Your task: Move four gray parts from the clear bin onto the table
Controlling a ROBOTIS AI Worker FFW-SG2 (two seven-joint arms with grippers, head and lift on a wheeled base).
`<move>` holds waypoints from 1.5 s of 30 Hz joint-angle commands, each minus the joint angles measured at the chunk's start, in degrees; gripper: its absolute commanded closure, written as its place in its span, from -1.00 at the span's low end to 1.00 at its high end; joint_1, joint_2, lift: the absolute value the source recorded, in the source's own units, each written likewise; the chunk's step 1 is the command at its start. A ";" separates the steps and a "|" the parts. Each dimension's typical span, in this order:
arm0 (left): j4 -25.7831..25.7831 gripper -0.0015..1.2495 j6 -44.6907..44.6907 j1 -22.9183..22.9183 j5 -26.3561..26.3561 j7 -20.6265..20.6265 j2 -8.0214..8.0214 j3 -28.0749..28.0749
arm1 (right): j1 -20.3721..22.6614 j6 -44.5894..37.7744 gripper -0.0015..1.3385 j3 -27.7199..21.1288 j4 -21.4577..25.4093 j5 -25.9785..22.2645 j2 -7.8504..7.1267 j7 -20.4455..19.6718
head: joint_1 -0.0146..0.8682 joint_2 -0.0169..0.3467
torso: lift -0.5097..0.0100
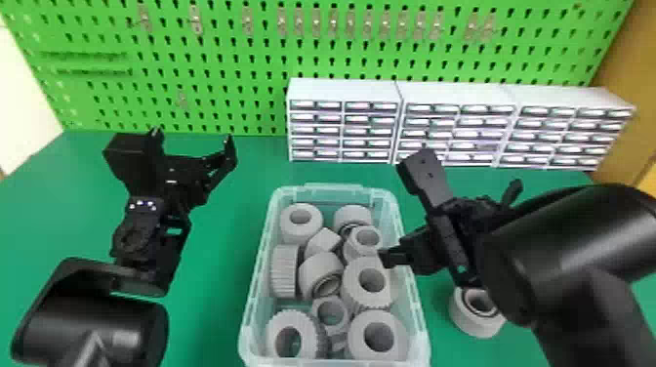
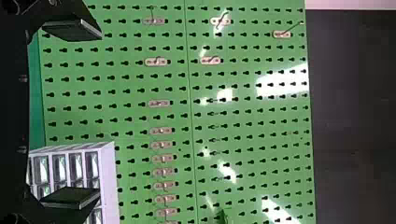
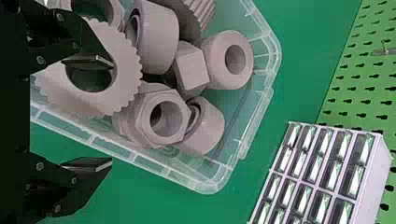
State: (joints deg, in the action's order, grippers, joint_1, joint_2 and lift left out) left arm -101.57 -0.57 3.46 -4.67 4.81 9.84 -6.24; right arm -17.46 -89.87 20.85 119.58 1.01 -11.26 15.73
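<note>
Several gray parts, among them a toothed gear (image 1: pixel 356 288) and a hex nut (image 3: pixel 144 119), lie jumbled in the clear bin (image 1: pixel 422 332). One gray ring-shaped part (image 1: pixel 468 324) rests on the table right of the bin, partly under my right arm. My right gripper (image 1: pixel 424 254) is at the bin's right wall. In the right wrist view this gripper (image 3: pixel 100 113) is open, one finger over the large gear (image 3: pixel 126 60), the other outside the bin wall. To the left of the bin, my left gripper (image 1: pixel 193 149) stands raised; in its wrist view the gripper (image 2: pixel 84 114) is open and empty.
White drawer cabinets (image 1: pixel 344 119) line the back of the green table (image 1: pixel 215 302), behind the bin. Behind them rises a green pegboard (image 1: pixel 210 73) with small metal hooks. The bin's raised rim lies below the right gripper's fingers.
</note>
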 commanded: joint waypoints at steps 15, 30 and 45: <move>-0.12 -0.82 -0.75 -0.03 0.45 -0.50 0.27 0.17 | 4.98 -0.21 -0.21 -3.97 4.26 -3.03 -3.60 0.00 | 0.57 -0.72 | 0.77; -0.39 -0.82 -0.75 0.06 0.71 -0.59 0.18 0.35 | 5.86 -0.21 -0.21 -3.80 4.52 -4.97 -5.44 0.00 | 0.57 -0.72 | 0.77; -0.56 -0.82 -0.75 -0.21 0.80 -0.50 0.18 0.53 | 5.86 -0.21 -0.21 -3.62 4.52 -4.88 -5.35 0.00 | 0.57 -0.72 | 0.77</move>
State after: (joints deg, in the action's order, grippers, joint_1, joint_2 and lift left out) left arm -102.13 -1.32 3.36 -3.86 4.30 10.02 -5.68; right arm -11.57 -89.91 17.10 124.13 -3.83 -16.61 15.73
